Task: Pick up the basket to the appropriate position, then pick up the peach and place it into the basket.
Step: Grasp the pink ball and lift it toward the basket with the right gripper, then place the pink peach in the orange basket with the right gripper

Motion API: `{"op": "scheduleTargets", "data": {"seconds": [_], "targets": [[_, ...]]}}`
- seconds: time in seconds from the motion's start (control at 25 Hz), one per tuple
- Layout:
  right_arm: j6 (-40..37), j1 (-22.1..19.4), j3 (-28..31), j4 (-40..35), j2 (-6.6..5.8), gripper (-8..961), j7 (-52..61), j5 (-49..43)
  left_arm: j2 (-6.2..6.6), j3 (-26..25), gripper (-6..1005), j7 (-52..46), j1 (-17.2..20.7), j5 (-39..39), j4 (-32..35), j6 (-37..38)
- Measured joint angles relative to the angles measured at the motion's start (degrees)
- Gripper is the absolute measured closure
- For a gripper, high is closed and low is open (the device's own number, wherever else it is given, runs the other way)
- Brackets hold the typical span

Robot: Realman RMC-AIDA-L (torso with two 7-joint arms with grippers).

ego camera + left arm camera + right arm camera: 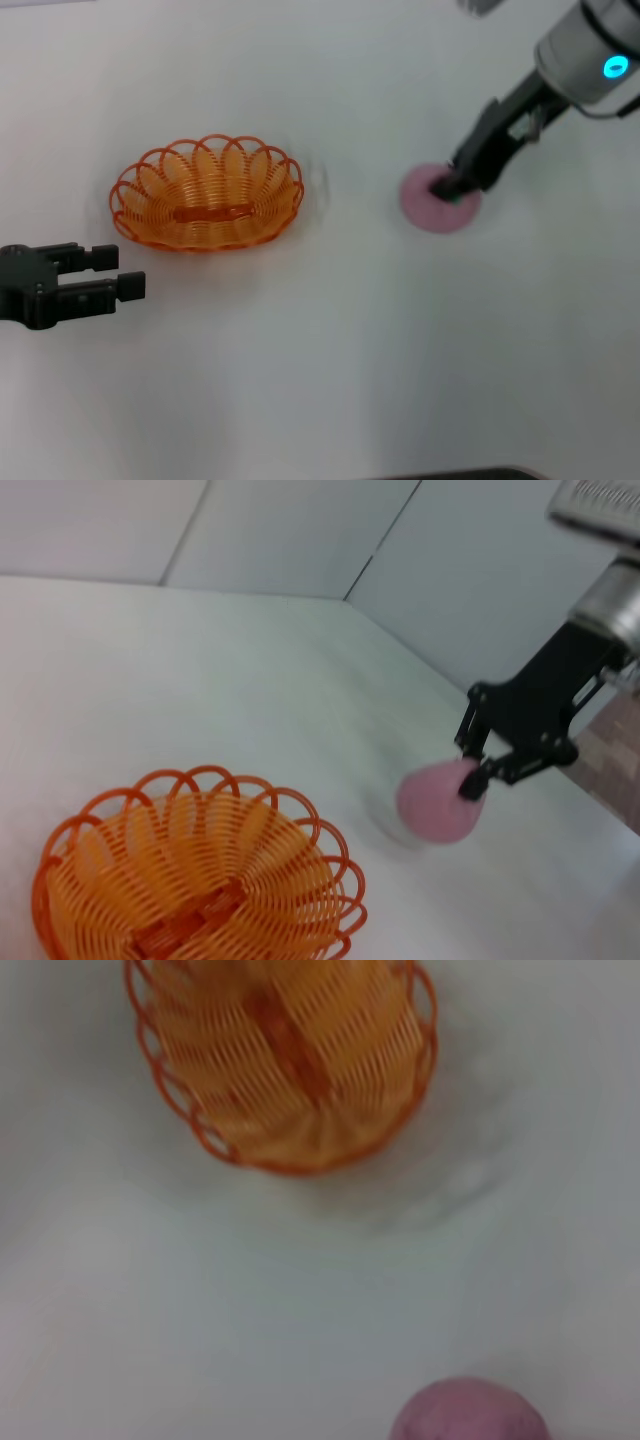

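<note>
The orange wire basket [208,195] stands on the white table left of centre; it also shows in the left wrist view [190,880] and the right wrist view [290,1060]. It is empty. The pink peach [425,212] is on the right, apart from the basket. My right gripper [450,188] reaches down from the upper right, its fingers closed on the peach's top. The left wrist view shows this too: gripper [470,765], peach [430,805], with a faint shadow under the peach. My left gripper [130,272] is open and empty, low at the left, in front of the basket.
A white table [330,360] lies all around. Grey wall panels [300,530] stand behind it. A dark edge [460,474] shows at the table's near side.
</note>
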Motion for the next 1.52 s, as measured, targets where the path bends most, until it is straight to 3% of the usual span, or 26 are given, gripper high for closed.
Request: {"op": "scheduleTargets", "data": {"seconds": [0.2, 0.36, 0.6, 0.84, 1.08, 1.16, 1.52], "targets": [[-2.4, -1.3, 1.4, -7.2, -0.13, 830, -1.4, 11.2, 0.0, 0.0, 305, -0.1, -0.1, 0.4, 0.1, 0.2], [1.9, -1.4, 0.4, -7.6, 0.3, 848, -3.1, 19.6, 0.0, 0.0, 305, -0.2, -0.2, 0.4, -0.1, 0.1], [18.9, -1.5, -8.4, 3.8, 0.62, 891, -12.1, 37.1, -0.03, 0.0, 305, -0.2, -0.2, 0.4, -0.2, -0.1], [26.7, -1.5, -10.8, 16.8, 0.67, 900, -26.2, 51.6, -0.05, 0.1, 305, -0.1, -0.5, 0.4, -1.6, -0.5], [26.9, -1.7, -11.2, 21.6, 0.67, 797, -31.9, 56.6, -0.03, 0.3, 305, -0.1, -0.8, 0.4, -2.1, -0.9], [26.8, -2.0, -11.3, 21.7, 0.63, 599, -31.9, 56.7, -0.01, 0.4, 305, -0.1, -0.9, 0.4, -2.4, -0.9], [22.6, -3.5, -10.8, 19.8, 0.16, 403, -31.8, 56.8, 0.0, 0.5, 306, -0.1, -1.0, 0.4, -2.5, -0.7]]}}
